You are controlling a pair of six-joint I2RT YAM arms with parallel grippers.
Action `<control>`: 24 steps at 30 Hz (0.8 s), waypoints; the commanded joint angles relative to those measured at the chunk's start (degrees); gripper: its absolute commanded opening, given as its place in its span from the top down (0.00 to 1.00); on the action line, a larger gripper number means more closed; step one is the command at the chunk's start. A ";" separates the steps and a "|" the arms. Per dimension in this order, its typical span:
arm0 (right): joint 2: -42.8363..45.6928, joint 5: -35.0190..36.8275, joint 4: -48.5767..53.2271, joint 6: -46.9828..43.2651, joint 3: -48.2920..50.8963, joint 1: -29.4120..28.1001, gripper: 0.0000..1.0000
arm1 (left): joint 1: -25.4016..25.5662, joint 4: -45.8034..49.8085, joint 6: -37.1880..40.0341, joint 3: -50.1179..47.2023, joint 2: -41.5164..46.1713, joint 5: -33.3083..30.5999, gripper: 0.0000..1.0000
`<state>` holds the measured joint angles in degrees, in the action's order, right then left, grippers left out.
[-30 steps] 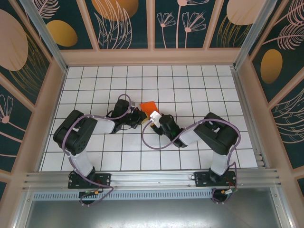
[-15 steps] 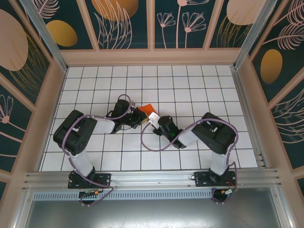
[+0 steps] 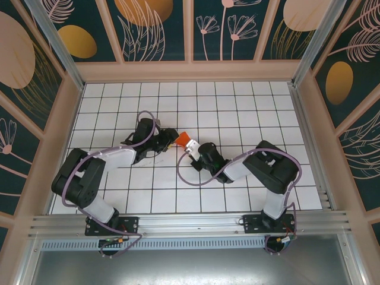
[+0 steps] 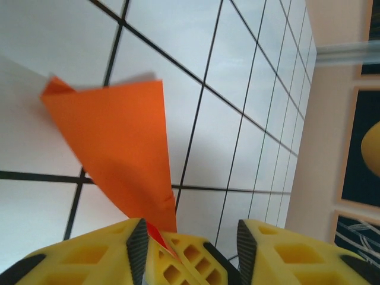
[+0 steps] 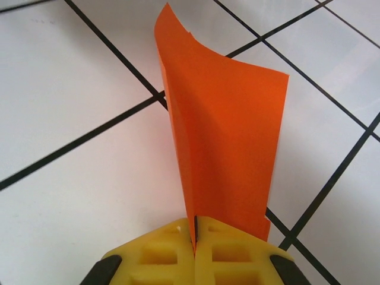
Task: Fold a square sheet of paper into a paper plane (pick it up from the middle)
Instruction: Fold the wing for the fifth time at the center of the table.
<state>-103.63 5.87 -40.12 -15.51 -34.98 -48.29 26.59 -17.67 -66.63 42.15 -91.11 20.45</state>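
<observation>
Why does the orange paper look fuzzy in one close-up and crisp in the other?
Left wrist view: the orange paper has smeared edges and the far rail is streaked, likely motion blur. Right wrist view: the paper's edges and the lines of the tiled floor are crisp, while the yellow jaws at the bottom look a little soft. Top view: even light, only faint shadows.

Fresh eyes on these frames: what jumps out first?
The folded orange paper is the one bright thing on the white tiled table, mid-table where the two arms' tips meet. The right gripper is shut on its narrow end, and the paper stands up from the closed fingers. The left gripper has its jaws apart, with nothing between them.
</observation>
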 commanded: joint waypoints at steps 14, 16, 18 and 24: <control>1.25 -26.84 4.76 24.28 -3.78 8.31 1.00 | -0.57 -16.58 -3.71 -12.51 4.37 0.18 0.42; 0.76 -29.53 3.93 26.85 -3.78 9.19 1.00 | -0.51 -18.81 -3.94 -13.66 4.09 0.84 0.42; 0.32 -32.35 2.82 29.57 -3.78 9.96 1.00 | -0.32 -21.75 -4.61 -14.93 3.79 1.83 0.42; -1.96 -38.39 2.85 36.85 -5.41 11.33 1.00 | 0.47 -26.16 -4.99 -16.30 1.98 3.40 0.44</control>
<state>-103.90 -26.26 -35.44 15.62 -38.46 -37.43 26.46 -37.89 -70.85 26.68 -88.05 22.11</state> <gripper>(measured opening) 0.063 0.562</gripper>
